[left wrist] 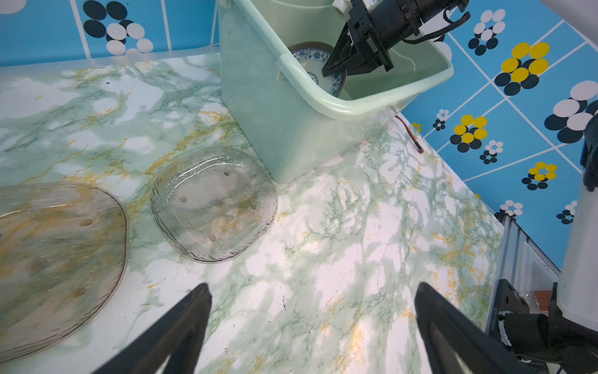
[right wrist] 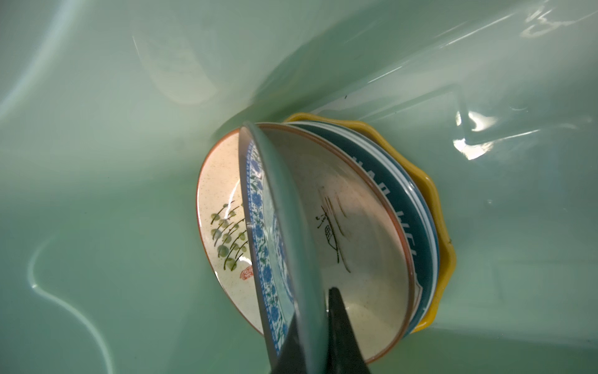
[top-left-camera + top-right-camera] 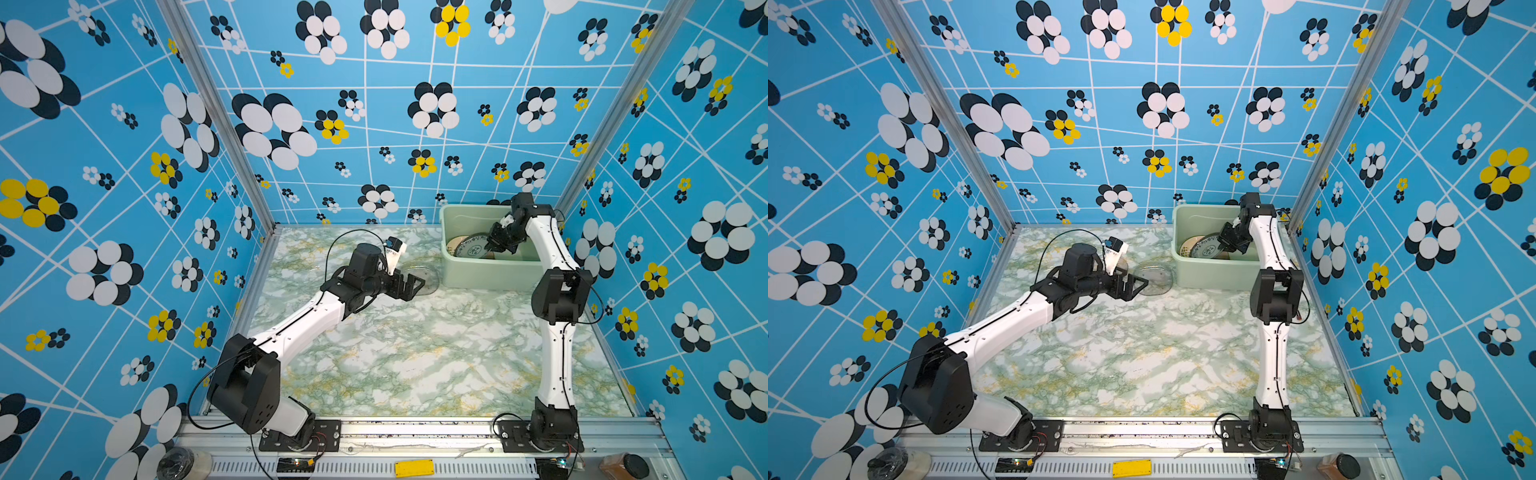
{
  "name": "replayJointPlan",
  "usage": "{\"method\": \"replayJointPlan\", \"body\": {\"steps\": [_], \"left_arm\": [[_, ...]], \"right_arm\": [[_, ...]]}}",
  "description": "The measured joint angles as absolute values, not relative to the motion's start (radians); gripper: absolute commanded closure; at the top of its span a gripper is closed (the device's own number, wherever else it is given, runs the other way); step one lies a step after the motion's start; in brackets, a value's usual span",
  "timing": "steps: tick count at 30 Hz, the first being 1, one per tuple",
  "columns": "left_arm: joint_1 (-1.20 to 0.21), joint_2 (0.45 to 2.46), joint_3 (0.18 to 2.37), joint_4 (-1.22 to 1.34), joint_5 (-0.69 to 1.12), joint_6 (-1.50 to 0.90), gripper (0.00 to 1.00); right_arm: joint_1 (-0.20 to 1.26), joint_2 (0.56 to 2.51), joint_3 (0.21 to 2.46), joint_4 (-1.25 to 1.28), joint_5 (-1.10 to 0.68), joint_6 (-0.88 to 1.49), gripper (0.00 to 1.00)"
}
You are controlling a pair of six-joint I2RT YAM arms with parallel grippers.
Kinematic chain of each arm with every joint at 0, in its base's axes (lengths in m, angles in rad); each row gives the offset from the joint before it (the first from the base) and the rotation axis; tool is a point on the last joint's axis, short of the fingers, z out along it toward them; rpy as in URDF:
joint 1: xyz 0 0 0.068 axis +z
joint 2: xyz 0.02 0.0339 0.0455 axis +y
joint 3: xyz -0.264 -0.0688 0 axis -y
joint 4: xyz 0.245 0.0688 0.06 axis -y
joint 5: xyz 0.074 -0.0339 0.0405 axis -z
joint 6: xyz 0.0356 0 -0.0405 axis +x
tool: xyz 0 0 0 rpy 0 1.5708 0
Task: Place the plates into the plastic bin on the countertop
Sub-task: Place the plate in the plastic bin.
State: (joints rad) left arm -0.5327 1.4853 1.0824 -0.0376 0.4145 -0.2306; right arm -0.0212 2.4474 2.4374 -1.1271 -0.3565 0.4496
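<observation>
- While the right pincer [image 2: 312, 314] is clamped on the rim of the blue-patterned plate [image 2: 259, 226], that plate stands on edge inside the bin [image 3: 486, 274], its face towards the stack of plates [image 2: 356, 226] lying at one end.
- Likely next: let go, so it tips flat onto the stack.
- Left pincer [image 1: 312, 288]: spread wide, empty, above the table [image 3: 415, 353].
- Small glass plate [image 1: 213, 204] and large glass plate [image 1: 58, 259] lie flat on the table ahead of it, the small one just beside the bin's corner. The left arm is nearer to both.
</observation>
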Motion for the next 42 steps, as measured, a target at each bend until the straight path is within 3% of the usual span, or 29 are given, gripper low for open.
{"method": "replayJointPlan", "body": {"steps": [7, 14, 30, 39, 42], "left_arm": [[-0.533, 1.499, 1.099, -0.038, 0.414, -0.231, 0.01], [-0.533, 1.502, 1.099, -0.038, 0.414, -0.231, 0.01], [-0.533, 1.511, 1.099, -0.038, 0.411, -0.242, 0.01], [-0.528, 1.508, 1.111, -0.081, 0.358, -0.268, 0.01], [-0.507, 1.497, 1.119, -0.094, 0.337, -0.309, 0.01]], "right_arm": [[-0.022, 2.462, 2.438, -1.126, -0.368, 0.442, 0.78], [-0.022, 2.498, 2.437, -1.126, -0.368, 0.44, 0.75], [-0.007, 2.5, 2.406, -1.116, -0.368, 0.44, 0.56], [0.013, 2.498, 2.395, -1.119, -0.348, 0.416, 0.25], [0.016, 2.487, 2.394, -1.12, -0.336, 0.405, 0.19]]}}
